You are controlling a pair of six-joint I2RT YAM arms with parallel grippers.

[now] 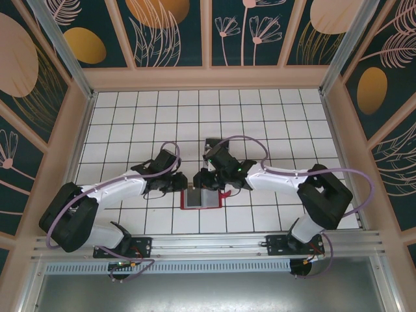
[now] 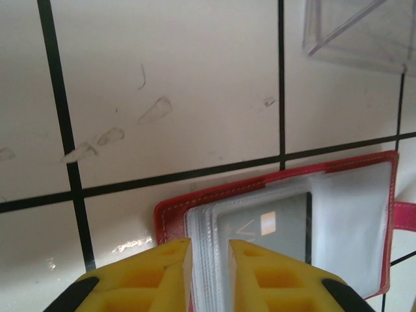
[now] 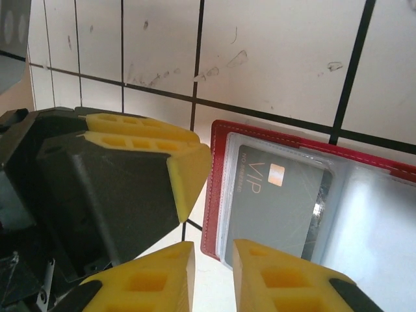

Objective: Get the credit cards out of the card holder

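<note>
Card holder: red, opened flat on the white tiled table, clear sleeves facing up, red closing tab projecting from the right side. Credit card: grey, marked VIP, small chip near one end, seated inside the uppermost clear sleeve of the card holder; further cards beneath not distinguishable. Left gripper: at the left edge of the card holder, close to the corner away from the arm bases. Yellow fingers drawn near together, only a narrow slit between them, stacked sleeve edges visible through that slit. Cannot tell whether touching the card holder or just beside it; no clamped item visible. Right gripper: at the card holder's edge away from the arm bases, near the same corner, just beside the left gripper. Fingers likewise parted by a narrow slit, bare tile and the card holder's corner visible through it, nothing gripped. Clear plastic box: beyond the card holder, apart from it, partly cut off in the left wrist view.
</note>
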